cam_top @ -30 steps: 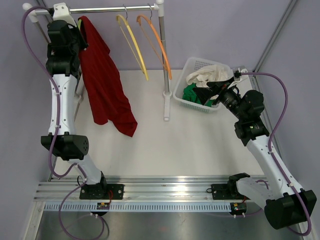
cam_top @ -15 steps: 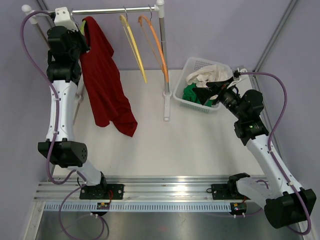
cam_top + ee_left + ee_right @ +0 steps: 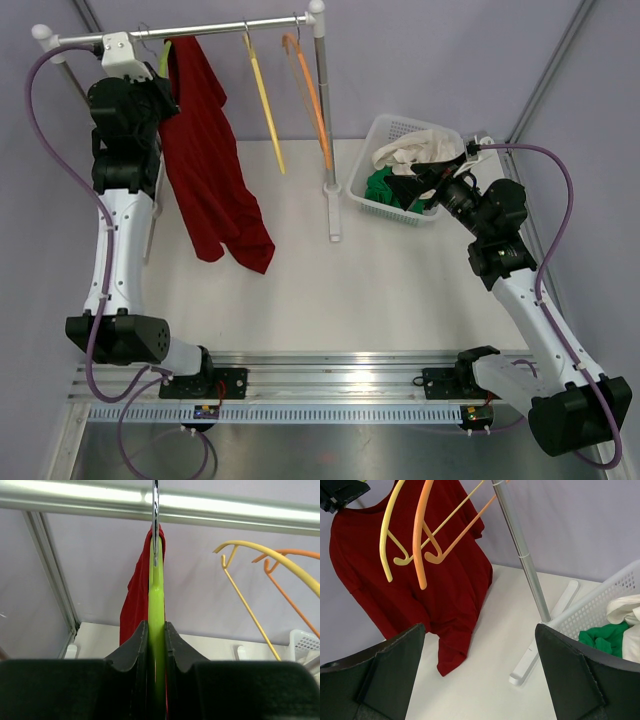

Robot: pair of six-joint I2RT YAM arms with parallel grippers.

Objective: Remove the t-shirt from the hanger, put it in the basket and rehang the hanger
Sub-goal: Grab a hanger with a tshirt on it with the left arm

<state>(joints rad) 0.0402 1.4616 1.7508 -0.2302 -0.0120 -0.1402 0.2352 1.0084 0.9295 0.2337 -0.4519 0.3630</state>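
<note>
A dark red t-shirt [image 3: 205, 170] hangs on a lime-green hanger [image 3: 156, 600], whose metal hook is over the rail [image 3: 230, 22]. High at the rail's left end, my left gripper [image 3: 160, 90] is shut on the green hanger's neck just below the hook; in the left wrist view the gripper [image 3: 156, 626] pinches the plastic flat between both fingers, red cloth [image 3: 134, 597] behind it. The shirt's hem trails onto the table. My right gripper [image 3: 415, 180] hovers over the basket, open and holding nothing; its wrist view looks past the gripper [image 3: 480, 630] at the t-shirt [image 3: 447, 590].
An empty yellow hanger [image 3: 262, 95] and an orange hanger [image 3: 312, 90] hang on the same rail. The rack's right pole [image 3: 327, 130] stands on a foot on the table. A white basket [image 3: 400, 122] at the back right holds white and green clothes [image 3: 385, 185].
My left arm has moved a little with the green hanger. The shirt, the rail and the two empty hangers have shifted slightly with it. The right arm has not moved.
</note>
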